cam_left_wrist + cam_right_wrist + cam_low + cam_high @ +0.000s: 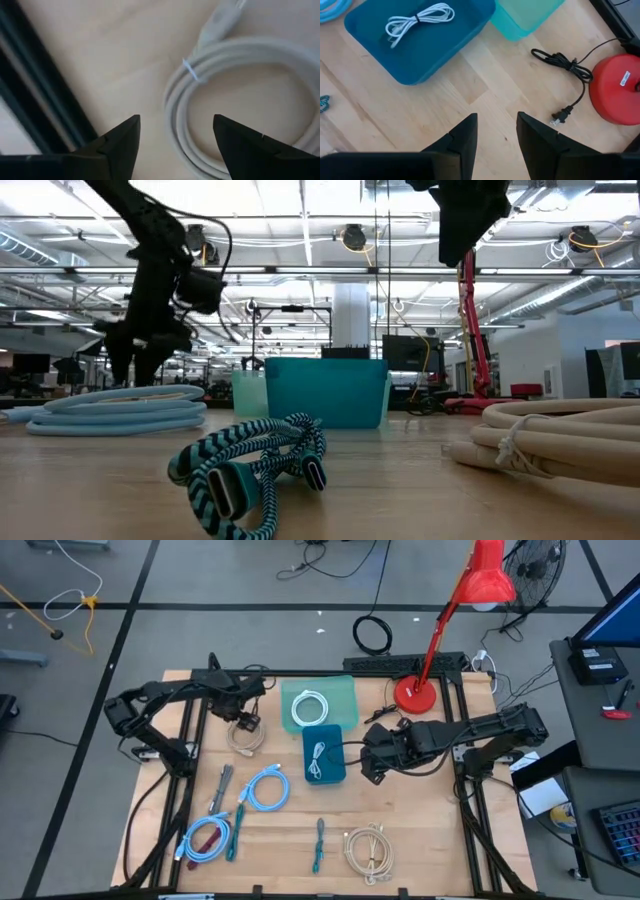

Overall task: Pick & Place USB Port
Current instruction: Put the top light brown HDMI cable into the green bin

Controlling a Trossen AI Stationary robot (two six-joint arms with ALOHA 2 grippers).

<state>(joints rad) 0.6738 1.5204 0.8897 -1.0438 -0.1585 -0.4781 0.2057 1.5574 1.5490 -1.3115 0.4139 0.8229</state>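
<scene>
A pale grey coiled cable [240, 100], bound with a thin tie, lies flat on the wooden table [420, 830] near its far left. Its plug end [220, 20] points away from the coil. My left gripper [175, 120] hangs open just above it, pointing down, the coil's near rim between the fingers and nothing touched; in the high view it shows as left gripper [243, 722] over the coil [245, 737]. My right gripper [497, 117] stands open and empty above bare wood, right of the dark teal bin [324, 755], which holds a white cable [417, 20].
A light green bin [318, 702] with a white coil stands behind the teal one. A light blue coil [265, 788], a blue-and-red cable [207, 838], a teal braided cable [250, 465] and a beige coil [370, 850] lie nearer. A red lamp [415, 695] with a black cord [565, 65] stands far right.
</scene>
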